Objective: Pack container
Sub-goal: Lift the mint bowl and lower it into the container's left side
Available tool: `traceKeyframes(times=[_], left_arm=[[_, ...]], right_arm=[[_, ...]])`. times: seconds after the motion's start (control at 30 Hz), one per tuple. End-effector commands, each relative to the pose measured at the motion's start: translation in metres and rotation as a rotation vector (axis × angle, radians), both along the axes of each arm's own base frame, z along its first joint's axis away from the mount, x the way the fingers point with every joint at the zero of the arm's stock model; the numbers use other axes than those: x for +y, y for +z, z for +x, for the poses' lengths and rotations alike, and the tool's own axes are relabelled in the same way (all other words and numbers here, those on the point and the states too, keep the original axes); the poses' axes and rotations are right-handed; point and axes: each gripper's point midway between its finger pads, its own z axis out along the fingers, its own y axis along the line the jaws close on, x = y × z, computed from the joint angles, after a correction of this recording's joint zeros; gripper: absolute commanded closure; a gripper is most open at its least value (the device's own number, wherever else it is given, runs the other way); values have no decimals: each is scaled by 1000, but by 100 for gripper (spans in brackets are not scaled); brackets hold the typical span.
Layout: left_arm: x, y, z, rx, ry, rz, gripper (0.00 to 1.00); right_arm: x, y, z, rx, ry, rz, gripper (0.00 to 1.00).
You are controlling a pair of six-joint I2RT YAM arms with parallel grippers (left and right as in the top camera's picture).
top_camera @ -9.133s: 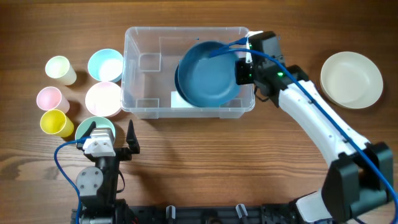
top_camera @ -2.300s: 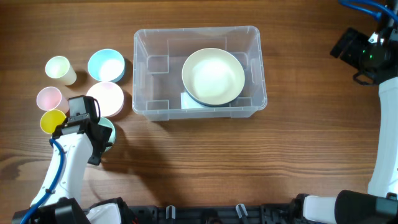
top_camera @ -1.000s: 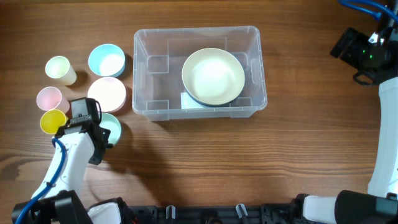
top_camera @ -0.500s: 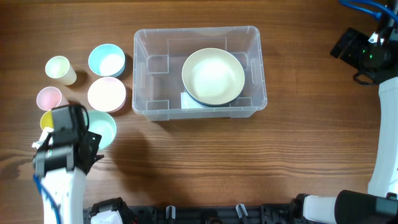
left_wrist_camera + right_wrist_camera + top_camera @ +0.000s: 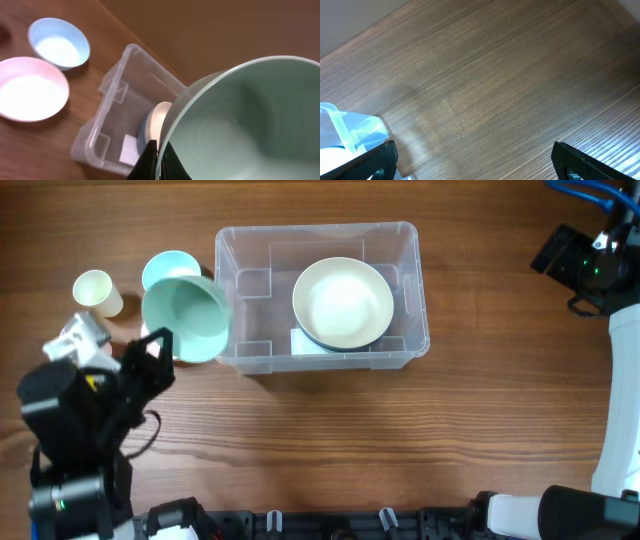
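The wooden table (image 5: 330,440) carries the clear container (image 5: 318,226) near its middle, and I take every place from that bin. Inside it, towards its right half, a cream bowl (image 5: 343,302) sits on a blue one; the left half of its floor is bare. My left hand (image 5: 156,150) is pinched on the rim of the mint bowl (image 5: 188,318), which hangs lifted and tilted just outside the container's left wall, overlapping that wall's edge from above. Left of the container lie a pale blue bowl (image 5: 59,43), a pink bowl (image 5: 31,95) and a cream cup (image 5: 97,292). My right hand (image 5: 472,160) is spread wide with nothing in it, well off to the container's right.

I judge the step to be carrying the mint bowl in. I'd get it higher than the rim before crossing, since a low edge could catch the wall and shove the bin. A thin rim pinch lets the bowl swing, so I'd move slowly, level it, then lower it onto the cream bowl or the bare floor left of it before letting go
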Motion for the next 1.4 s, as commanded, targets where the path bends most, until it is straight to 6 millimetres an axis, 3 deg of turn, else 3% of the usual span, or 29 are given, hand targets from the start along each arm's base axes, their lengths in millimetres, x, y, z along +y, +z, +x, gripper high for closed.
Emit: traceKeyframes(times=[0.0, 0.17, 0.3, 0.57, 0.67, 0.8, 1.07, 1.1, 1.13, 1.17, 1.37], left_arm=[[-17, 18, 28, -13, -101, 15, 96], [-36, 20, 71, 45, -101, 97, 96], [-50, 2, 108, 115, -28, 241, 96], [-74, -115, 173, 336, -29, 364, 96], [-77, -138, 187, 341, -74, 425, 96], [-80, -153, 199, 329, -108, 471, 96], [-67, -180, 203, 387, -64, 526, 96], [-67, -180, 203, 387, -64, 526, 94], [-67, -179, 203, 386, -64, 525, 85], [-67, -179, 203, 386, -64, 526, 67], [-67, -168, 202, 361, -82, 550, 62]], right_arm=[[0, -2, 1, 0, -4, 9, 0], [0, -2, 1, -1, -4, 9, 0], [0, -2, 1, -1, -4, 9, 0], [0, -2, 1, -1, -4, 9, 0], [0, -2, 1, -1, -4, 9, 0], [0, -2, 1, 0, -4, 9, 0], [0, -2, 1, -1, -4, 9, 0], [0, -2, 1, 0, -4, 9, 0], [0, -2, 1, -1, -4, 9, 0], [0, -2, 1, -1, -4, 9, 0], [0, -2, 1, -1, -4, 9, 0]])
